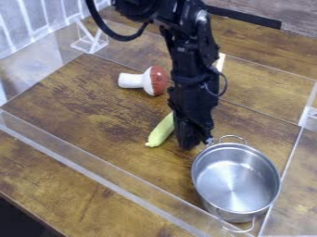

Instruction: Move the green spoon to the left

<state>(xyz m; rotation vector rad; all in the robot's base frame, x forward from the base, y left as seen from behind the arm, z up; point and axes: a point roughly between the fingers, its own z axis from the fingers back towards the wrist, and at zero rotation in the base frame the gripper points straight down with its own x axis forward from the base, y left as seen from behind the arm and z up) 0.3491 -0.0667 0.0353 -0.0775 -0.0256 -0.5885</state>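
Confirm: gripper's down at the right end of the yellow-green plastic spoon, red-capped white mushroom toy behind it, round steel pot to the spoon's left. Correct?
One error: the round steel pot sits to the right of the yellow-green plastic spoon, not its left, as the camera view shows. The gripper is down at the spoon's right end, and the red-capped white mushroom toy lies behind it.

The metal head of the green spoon (162,130) cannot be seen: the lower end of the black arm stands in front of it, so only the yellow-green handle shows. The hand (188,143) is dark against dark, and its fingertips blur together, so the frame does not show how the jaws stand. The arm's upper part is cut off by the top edge. The steel pot (235,179) has its lower handle near the bottom edge, partly blurred.
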